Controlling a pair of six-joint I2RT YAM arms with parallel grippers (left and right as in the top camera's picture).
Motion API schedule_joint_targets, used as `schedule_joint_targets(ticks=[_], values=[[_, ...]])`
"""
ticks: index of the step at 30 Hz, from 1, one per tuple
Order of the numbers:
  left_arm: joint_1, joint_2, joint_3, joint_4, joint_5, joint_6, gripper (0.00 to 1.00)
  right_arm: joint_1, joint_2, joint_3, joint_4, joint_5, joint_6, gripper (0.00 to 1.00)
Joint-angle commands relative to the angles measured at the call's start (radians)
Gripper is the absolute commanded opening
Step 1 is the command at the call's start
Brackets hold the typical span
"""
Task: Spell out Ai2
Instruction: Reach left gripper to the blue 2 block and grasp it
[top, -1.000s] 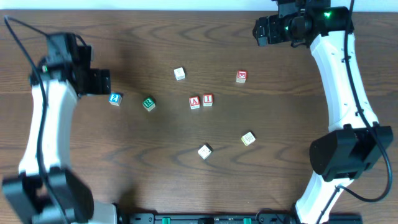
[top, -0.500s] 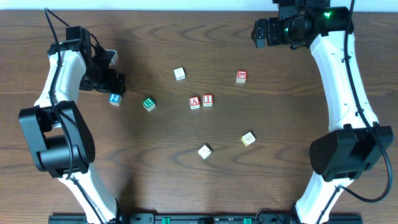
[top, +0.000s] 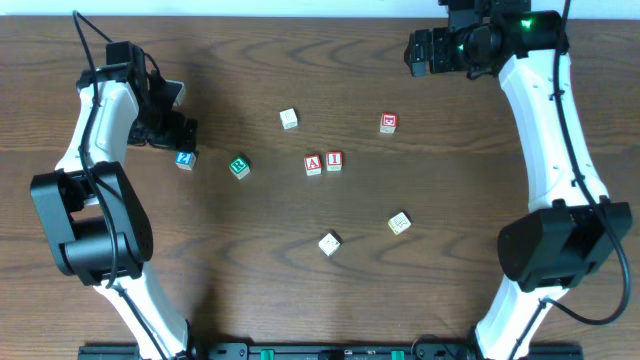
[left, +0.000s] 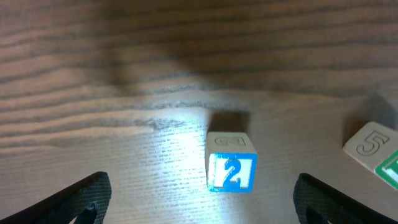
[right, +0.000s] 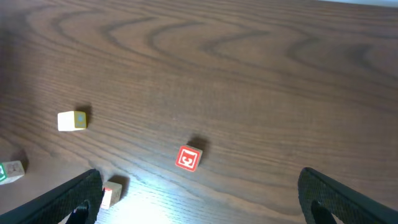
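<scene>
Blue 2 block (top: 185, 159) sits on the left part of the bench (top: 250, 290), well apart from the red A block (top: 313, 165) and the red I block (top: 334, 160). These two stand side by side near the middle, touching or nearly so. In the left wrist view the blue 2 block (left: 231, 171) stands upright with its numeral facing the camera.

The left tool (top: 182, 135) hangs over that block. It is released, its fingers (left: 81, 199) spread wide to either side of the block without touching it. A green block (top: 238, 167) lies between the blue one and the A, and shows a 5 on its pale face in the left wrist view.

The right tool (top: 416, 52) is held over the far right of the bench, also released and grasping nothing. Another red block (right: 189, 158) lies before it.
</scene>
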Motion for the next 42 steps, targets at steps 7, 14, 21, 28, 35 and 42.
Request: schedule_joint_targets(ticks=[7, 14, 21, 28, 35, 42], values=[[-0.061, 0.053, 0.015, -0.068, -0.046, 0.074, 0.95, 0.004, -0.011, 0.0, 0.023, 0.003, -0.015, 0.99], [-0.072, 0.113, 0.015, -0.051, -0.071, 0.074, 0.96, 0.004, -0.011, 0.0, 0.013, 0.003, -0.015, 0.99], [-0.07, 0.125, 0.015, -0.036, -0.075, 0.074, 0.93, 0.004, -0.011, 0.0, 0.014, 0.003, -0.015, 0.99], [-0.07, 0.125, 0.015, -0.033, -0.075, 0.07, 0.63, 0.004, -0.011, 0.0, 0.015, 0.003, -0.015, 0.99], [-0.07, 0.125, 0.015, -0.035, -0.076, 0.069, 0.54, 0.004, -0.011, 0.0, 0.022, 0.003, -0.015, 0.99], [-0.07, 0.125, 0.015, -0.035, -0.112, 0.066, 0.49, 0.004, -0.011, 0.0, 0.023, 0.003, -0.014, 0.99]])
